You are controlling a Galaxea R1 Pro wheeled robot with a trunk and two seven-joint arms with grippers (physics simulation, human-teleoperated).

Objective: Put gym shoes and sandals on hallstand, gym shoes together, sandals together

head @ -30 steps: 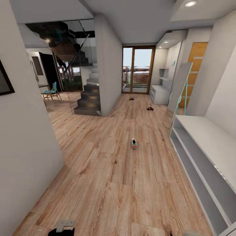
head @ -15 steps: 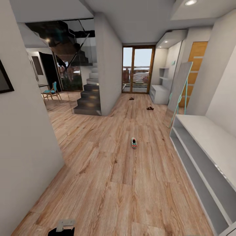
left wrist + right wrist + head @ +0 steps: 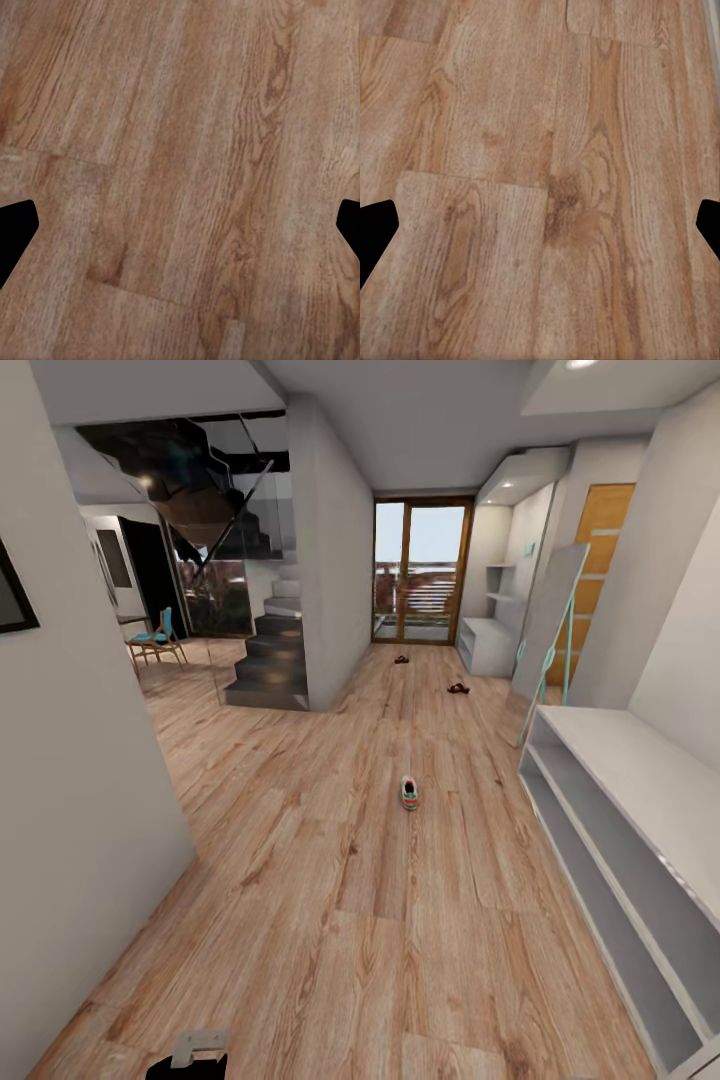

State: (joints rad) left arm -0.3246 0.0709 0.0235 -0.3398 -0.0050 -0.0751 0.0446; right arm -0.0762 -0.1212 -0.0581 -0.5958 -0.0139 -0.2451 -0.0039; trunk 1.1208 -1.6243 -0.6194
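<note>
Evidently, the approach step is in hand: nothing has been picked up yet. One gym shoe [image 3: 409, 793] is seen on the corridor floor [image 3: 330, 920], out in the open and left of the near white bench [image 3: 640, 800], well ahead of the robot. Two sandals [image 3: 458, 688] lie farther along, beyond that bench; the second [image 3: 401, 659] rests near the glass door [image 3: 420, 572]. The shoe rack [image 3: 492, 638], with stepped wall shelves, stands beyond the bench beside the door. A second gym shoe cannot be made out. The left gripper [image 3: 180, 225] and right gripper [image 3: 540, 225] are spread wide over bare planks, nothing held. Next, a drive toward the shoe is called for, then a lowering of one arm.
</note>
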